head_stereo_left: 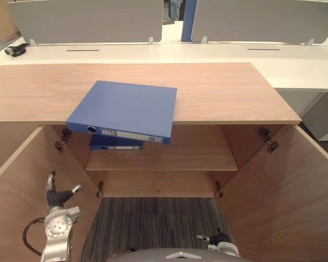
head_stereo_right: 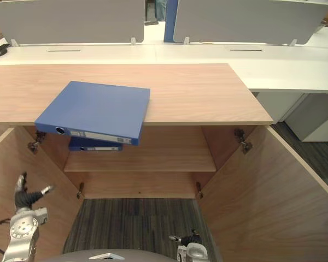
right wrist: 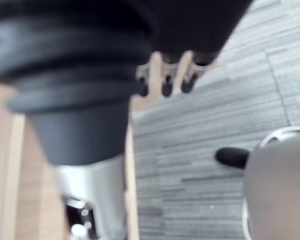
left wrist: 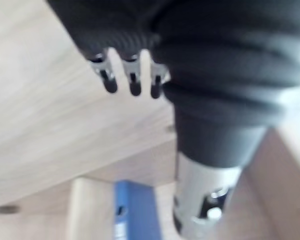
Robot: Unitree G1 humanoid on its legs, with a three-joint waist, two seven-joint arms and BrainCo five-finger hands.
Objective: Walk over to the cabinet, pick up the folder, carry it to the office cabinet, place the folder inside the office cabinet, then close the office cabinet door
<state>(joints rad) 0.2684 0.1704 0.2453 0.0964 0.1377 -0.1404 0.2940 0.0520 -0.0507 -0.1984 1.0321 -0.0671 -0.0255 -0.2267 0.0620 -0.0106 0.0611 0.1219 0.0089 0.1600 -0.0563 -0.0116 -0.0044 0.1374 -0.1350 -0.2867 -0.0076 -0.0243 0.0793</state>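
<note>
A blue folder (head_stereo_left: 123, 109) lies flat on the wooden cabinet's top (head_stereo_left: 224, 93), its spine corner hanging over the front edge. A second blue folder (head_stereo_left: 115, 143) lies on the inner shelf (head_stereo_left: 197, 153) just below it, and its spine (left wrist: 135, 210) shows in the left wrist view. Both cabinet doors stand wide open, left door (head_stereo_left: 16, 191) and right door (head_stereo_left: 284, 191). My left hand (head_stereo_left: 56, 196) is open, low by the left door, below and left of the top folder, holding nothing. My right hand (head_stereo_left: 217, 240) hangs low over the carpet, fingers (right wrist: 165, 82) relaxed and empty.
Behind the cabinet run white desks (head_stereo_left: 208, 52) with grey divider panels (head_stereo_left: 87, 22). A small dark object (head_stereo_left: 15, 50) lies on the far-left desk. A person's legs (head_stereo_left: 175, 10) show between the panels. Striped grey carpet (head_stereo_left: 153, 224) lies between the open doors.
</note>
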